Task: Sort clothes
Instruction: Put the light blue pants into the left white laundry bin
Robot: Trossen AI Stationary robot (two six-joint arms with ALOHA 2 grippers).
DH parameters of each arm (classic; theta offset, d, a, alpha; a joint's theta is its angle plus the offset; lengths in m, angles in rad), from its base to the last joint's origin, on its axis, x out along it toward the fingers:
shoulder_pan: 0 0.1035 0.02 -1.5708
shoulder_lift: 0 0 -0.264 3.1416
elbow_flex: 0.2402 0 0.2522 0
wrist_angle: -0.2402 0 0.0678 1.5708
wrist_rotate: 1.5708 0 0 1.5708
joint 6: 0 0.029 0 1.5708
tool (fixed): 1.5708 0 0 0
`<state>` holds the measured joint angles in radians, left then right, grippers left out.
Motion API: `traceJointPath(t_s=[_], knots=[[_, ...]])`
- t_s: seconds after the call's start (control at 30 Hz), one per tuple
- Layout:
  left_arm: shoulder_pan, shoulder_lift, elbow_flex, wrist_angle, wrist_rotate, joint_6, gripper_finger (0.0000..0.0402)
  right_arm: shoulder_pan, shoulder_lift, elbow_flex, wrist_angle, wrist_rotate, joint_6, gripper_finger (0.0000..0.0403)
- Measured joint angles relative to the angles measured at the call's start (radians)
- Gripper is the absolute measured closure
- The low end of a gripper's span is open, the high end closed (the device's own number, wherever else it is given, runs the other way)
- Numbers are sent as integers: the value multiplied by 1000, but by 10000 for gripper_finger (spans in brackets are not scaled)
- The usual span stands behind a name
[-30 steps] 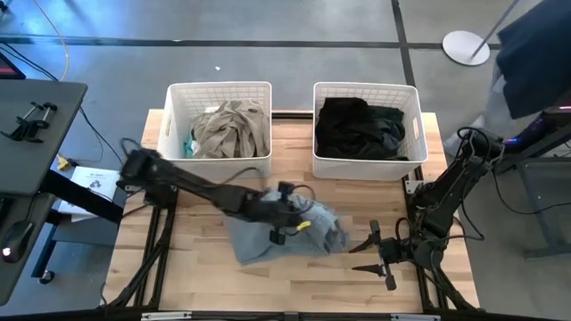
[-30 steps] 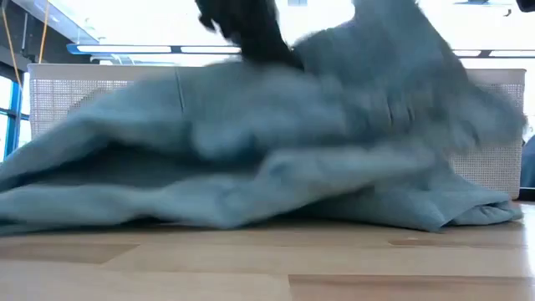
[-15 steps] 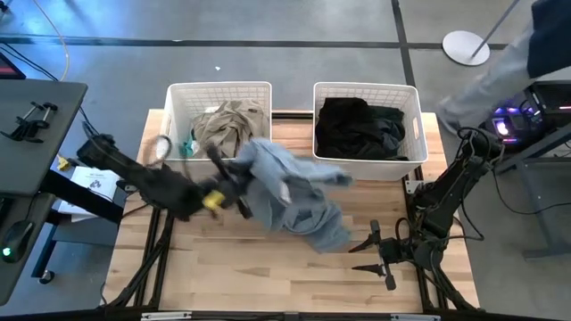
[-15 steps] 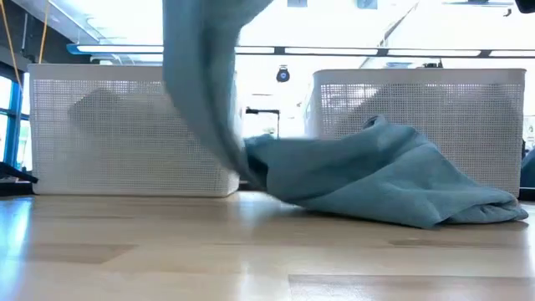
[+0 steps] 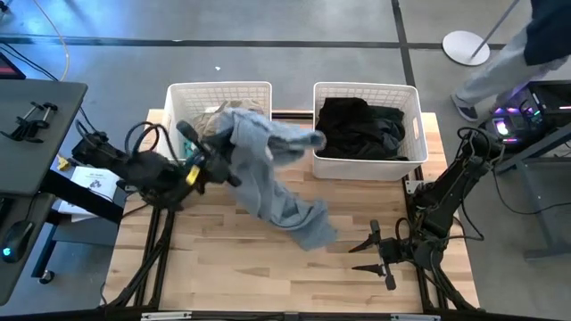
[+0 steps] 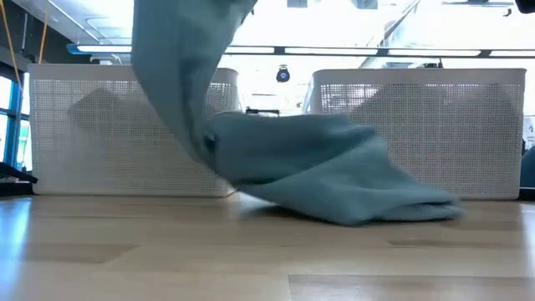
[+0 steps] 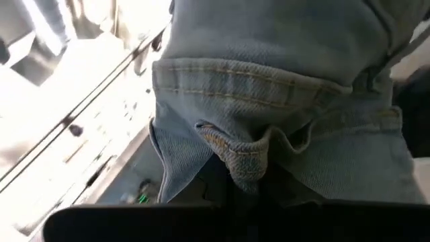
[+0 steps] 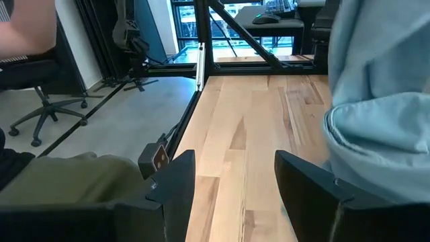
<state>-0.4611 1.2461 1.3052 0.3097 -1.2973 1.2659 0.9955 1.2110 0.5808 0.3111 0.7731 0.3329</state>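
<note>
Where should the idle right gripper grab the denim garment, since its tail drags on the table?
Probably the trailing end of the denim garment on the table, approached from the right gripper's own side. That end lies low and nearest it; the left gripper already holds the upper part near the left basket.

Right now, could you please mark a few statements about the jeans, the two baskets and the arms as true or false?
1. The left gripper holds the light blue denim jeans lifted, part over the left basket. True.
2. The jeans are wholly off the table. False: in the low view their lower end still lies on the wood.
3. The right basket holds black clothes. True.
4. The right gripper grips the jeans too. False: it rests on the table near the right edge, its jaws open and holding nothing.
5. The left basket is empty. False: a beige garment lies in it.
</note>
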Motion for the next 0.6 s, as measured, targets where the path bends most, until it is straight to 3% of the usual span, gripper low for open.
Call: traceJointPath(t_s=[0.1,0.2,0.27,0.37,0.43,0.5,0.6], knots=[[32,-3,0,-34,-22,-47,387,0,0,0,-2,0,0,210],[35,-3,3,-235,40,-240,387,0,0,0,-2,0,0,210],[27,8,3,-441,196,-450,387,0,0,0,-3,0,3,210],[37,44,0,-720,605,-803,387,0,0,0,-3,0,7,210],[49,85,-1,-804,831,-979,387,0,0,0,-9,-1,7,210],[48,137,-22,-828,922,-1083,386,0,0,0,-14,0,3,210],[47,231,-74,-832,939,-1152,375,0,0,0,-18,0,1,210]])
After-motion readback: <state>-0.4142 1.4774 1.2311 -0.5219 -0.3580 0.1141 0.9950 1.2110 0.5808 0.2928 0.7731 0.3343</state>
